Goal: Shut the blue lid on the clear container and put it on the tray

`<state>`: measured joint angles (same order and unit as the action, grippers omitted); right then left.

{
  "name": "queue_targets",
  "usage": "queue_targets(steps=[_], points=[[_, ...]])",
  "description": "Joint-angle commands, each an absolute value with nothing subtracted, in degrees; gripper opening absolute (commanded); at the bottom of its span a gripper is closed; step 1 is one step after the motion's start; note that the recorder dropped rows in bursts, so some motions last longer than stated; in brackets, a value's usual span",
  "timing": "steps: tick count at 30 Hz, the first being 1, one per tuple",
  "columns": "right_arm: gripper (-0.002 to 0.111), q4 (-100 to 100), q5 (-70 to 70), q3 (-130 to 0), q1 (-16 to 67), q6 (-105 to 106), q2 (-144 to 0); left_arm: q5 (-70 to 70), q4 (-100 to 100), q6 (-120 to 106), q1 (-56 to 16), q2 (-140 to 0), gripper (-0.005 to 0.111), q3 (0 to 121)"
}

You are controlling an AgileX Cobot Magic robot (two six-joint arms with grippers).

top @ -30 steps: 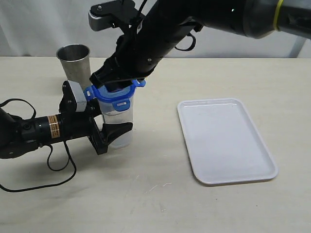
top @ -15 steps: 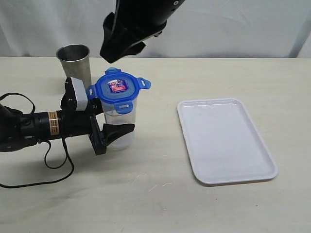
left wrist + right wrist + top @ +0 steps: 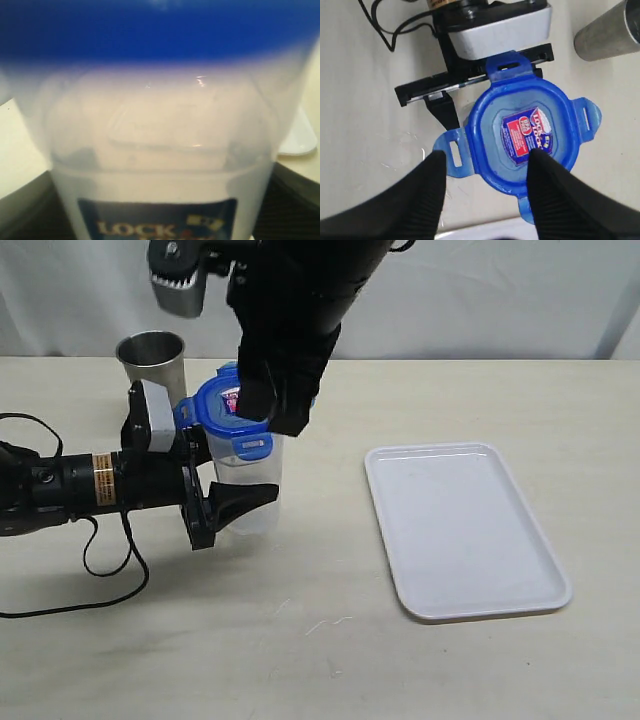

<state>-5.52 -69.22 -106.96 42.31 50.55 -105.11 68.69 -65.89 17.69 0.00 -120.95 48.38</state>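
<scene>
The clear container [image 3: 250, 480] is held upright a little above the table, with my left gripper [image 3: 222, 480] shut around its lower body from the left. It fills the left wrist view as a translucent container [image 3: 160, 150] with a label, between the left gripper's [image 3: 160, 222] dark fingers [image 3: 27, 212]. The blue lid [image 3: 225, 420] lies on top of it, its four flaps sticking out. From above, the blue lid [image 3: 490, 120] shows its red-and-white sticker. My right gripper [image 3: 487, 167] hovers open just over it, one fingertip [image 3: 540, 162] over the sticker. The white tray [image 3: 465, 530] lies to the right.
A grey metal cup [image 3: 153, 365] stands behind the left gripper, close to the container; in the right wrist view the cup [image 3: 610, 30] is at the edge. The left arm's cable [image 3: 110, 575] loops over the table at front left.
Two seconds ago my right gripper held the lid onto the container. It let go and rose, leaving the lid there, then came back down open over it. The left gripper kept its hold.
</scene>
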Motion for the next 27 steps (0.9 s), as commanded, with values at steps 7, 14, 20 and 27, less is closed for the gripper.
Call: queue_targets(steps=[7, 14, 20, 27], points=[[0.042, 6.14, -69.96, -106.38, 47.47, 47.37, -108.25, 69.96, -66.23, 18.46, -0.03, -120.24, 0.0, 48.77], [0.042, 5.73, -67.72, -101.58, 47.47, 48.74, -108.25, 69.96, -65.9, 18.46, -0.03, -120.24, 0.0, 48.77], [0.042, 6.0, -64.33, -99.05, 47.47, 49.04, -108.25, 69.96, -65.9, 18.46, -0.03, -120.24, 0.0, 48.77], [0.042, 4.68, -60.05, -98.08, 47.47, 48.41, -108.25, 69.96, -65.97, 19.28, -0.03, -120.14, 0.0, 48.77]])
